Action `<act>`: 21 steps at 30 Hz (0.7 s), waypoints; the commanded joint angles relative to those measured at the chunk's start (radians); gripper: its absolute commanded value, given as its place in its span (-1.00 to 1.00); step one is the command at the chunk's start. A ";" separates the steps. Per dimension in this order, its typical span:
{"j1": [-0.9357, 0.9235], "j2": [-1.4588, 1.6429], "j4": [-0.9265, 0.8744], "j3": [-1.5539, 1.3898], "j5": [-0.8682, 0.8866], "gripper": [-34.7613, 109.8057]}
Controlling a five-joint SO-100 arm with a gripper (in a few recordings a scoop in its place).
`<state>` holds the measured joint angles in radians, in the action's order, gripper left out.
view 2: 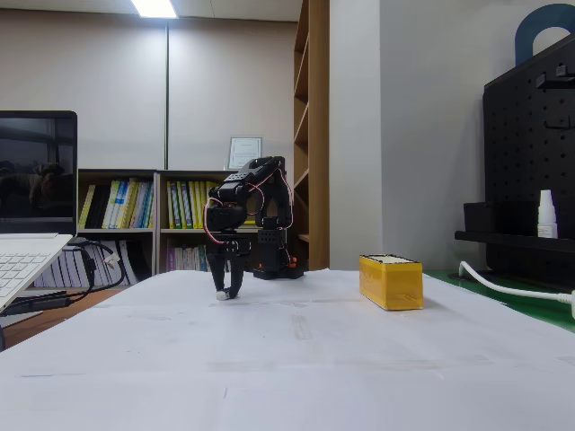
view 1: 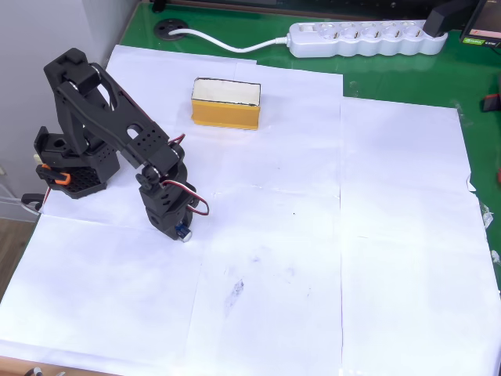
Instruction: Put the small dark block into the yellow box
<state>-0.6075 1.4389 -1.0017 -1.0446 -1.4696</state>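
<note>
**A:** ok so where's the gripper (view 2: pixel 227 292) seen in the fixed view?

**B:** It's pointed straight down, tips resting on the white paper (view 2: pixel 296 359) or just above it. The jaws are closed in around the small dark block (view 2: pixel 222 294), whose pale end is seen poking out at the tips on the left. In the overhead view the same block (view 1: pixel 183 233) is spotted as a tiny blue-and-silver bit under the black wrist, gripper (view 1: pixel 180 229) folded down over it. Whether the block is lifted off the paper can't be told.

**A:** and the yellow box?

**B:** The yellow box (view 1: pixel 226 103) is sat on the paper well apart from the gripper, up toward the white power strip (view 1: pixel 366 38) in the overhead view. Cream inside is visible. In the fixed view the box (view 2: pixel 391 282) is seen to the right of the arm, upright.
</note>
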 commanded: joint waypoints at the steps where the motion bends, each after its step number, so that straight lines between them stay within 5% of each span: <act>1: -0.015 -0.083 -0.098 -0.092 0.017 -0.52; 16: 0.146 -0.186 -0.917 -0.939 0.167 -0.52; 21: 0.337 -0.227 -0.951 -1.020 0.278 -0.52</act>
<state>-0.3528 1.3131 -1.8408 -1.9436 -1.2287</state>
